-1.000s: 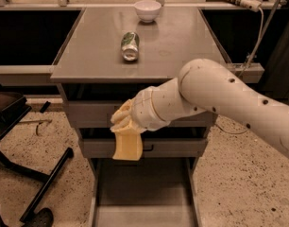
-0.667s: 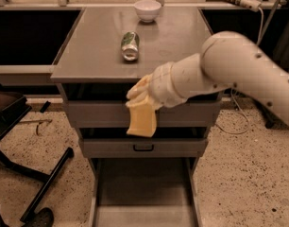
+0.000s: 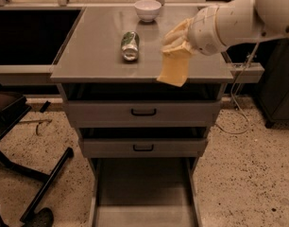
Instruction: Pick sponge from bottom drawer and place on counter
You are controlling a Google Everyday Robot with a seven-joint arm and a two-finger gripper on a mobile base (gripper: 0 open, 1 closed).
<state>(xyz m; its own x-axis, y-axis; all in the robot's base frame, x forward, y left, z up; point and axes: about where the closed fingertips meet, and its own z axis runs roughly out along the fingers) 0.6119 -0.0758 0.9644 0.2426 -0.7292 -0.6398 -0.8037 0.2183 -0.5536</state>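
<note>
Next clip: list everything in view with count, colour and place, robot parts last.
sponge: one, yellow, hanging from the gripper over the counter's front right edge
counter: one, grey, top of the drawer cabinet
can: one, green and silver, lying on its side mid-counter
bowl: one, white, at the counter's back
bottom drawer: one, grey, pulled open
upper drawers: two, grey with black handles, above the bottom drawer
cable: one, pale, floor right of the cabinet
legged base: one, black, floor at left
arm: one, white, reaching in from upper right
gripper: one, pale yellowish, above the counter's right front, shut on the sponge
</note>
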